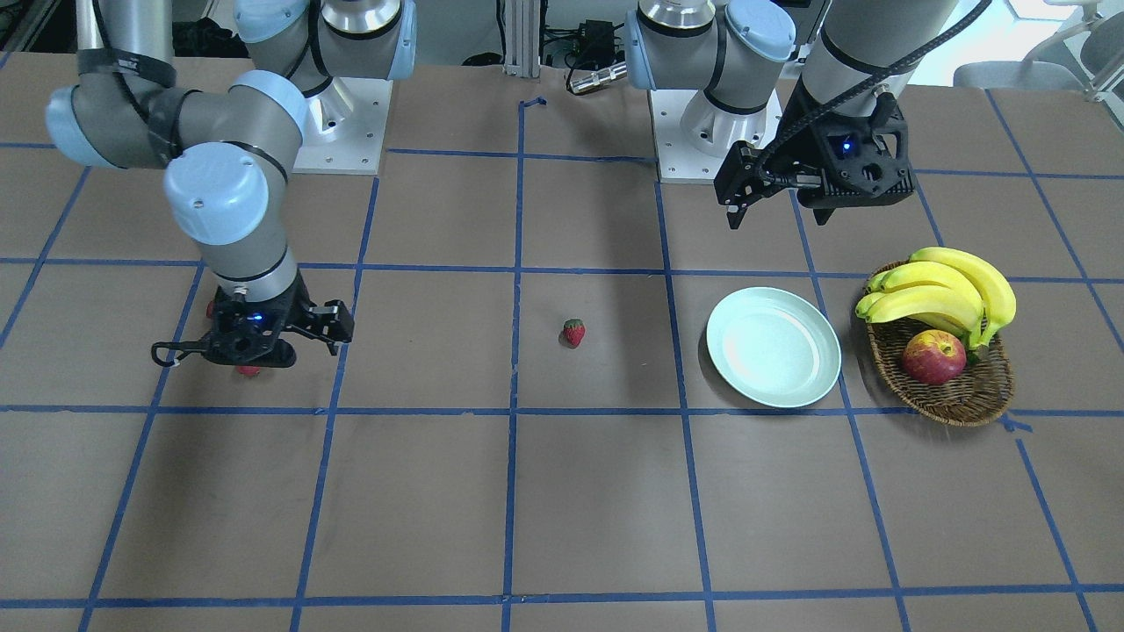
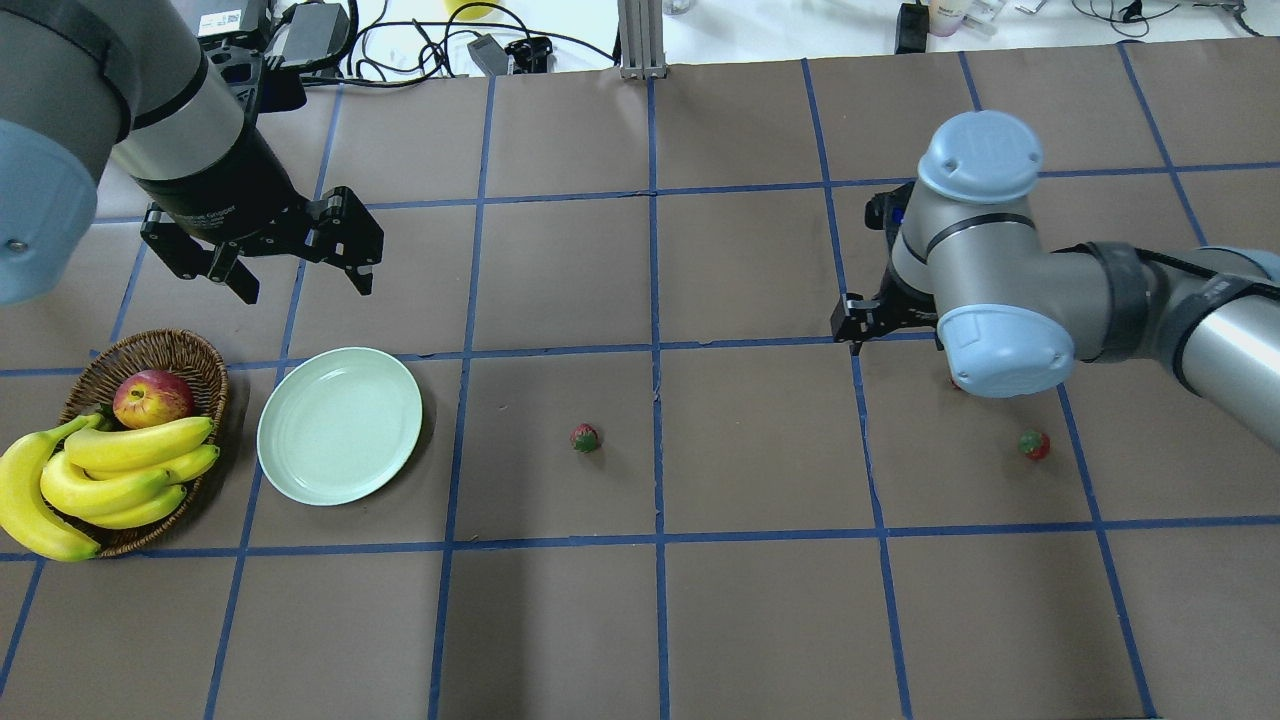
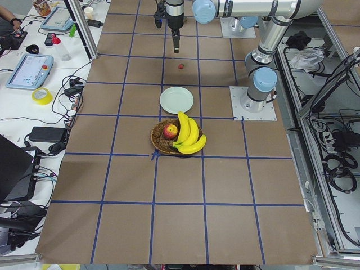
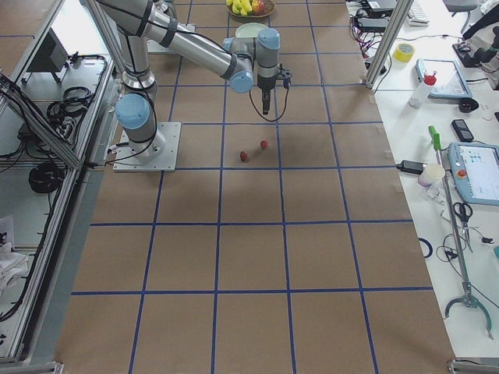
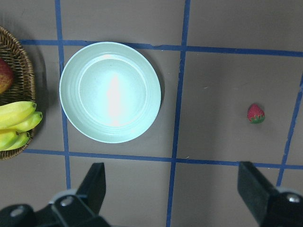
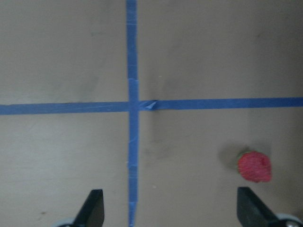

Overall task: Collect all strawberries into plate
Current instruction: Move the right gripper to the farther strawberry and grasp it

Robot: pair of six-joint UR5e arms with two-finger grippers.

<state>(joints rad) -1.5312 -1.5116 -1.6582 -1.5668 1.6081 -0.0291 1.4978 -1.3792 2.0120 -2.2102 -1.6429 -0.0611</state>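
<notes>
One strawberry [image 2: 585, 437] lies mid-table, right of the mint-green plate [image 2: 340, 425], which holds nothing. A second strawberry [image 2: 1034, 444] lies at the far right. A third strawberry [image 2: 955, 381] peeks out from under my right arm. My left gripper [image 2: 303, 285] is open and empty, hovering behind the plate. The left wrist view shows the plate [image 5: 111, 92] and the middle strawberry [image 5: 255, 114]. My right gripper [image 1: 263, 342] is open and points down over the two right-hand berries. One strawberry [image 6: 254, 166] shows just inside its right finger in the right wrist view.
A brown wicker basket [image 2: 190, 345] with bananas [image 2: 110, 470] and a red-yellow apple [image 2: 152, 397] stands left of the plate. Blue tape lines grid the brown table. Cables and boxes lie beyond the far edge.
</notes>
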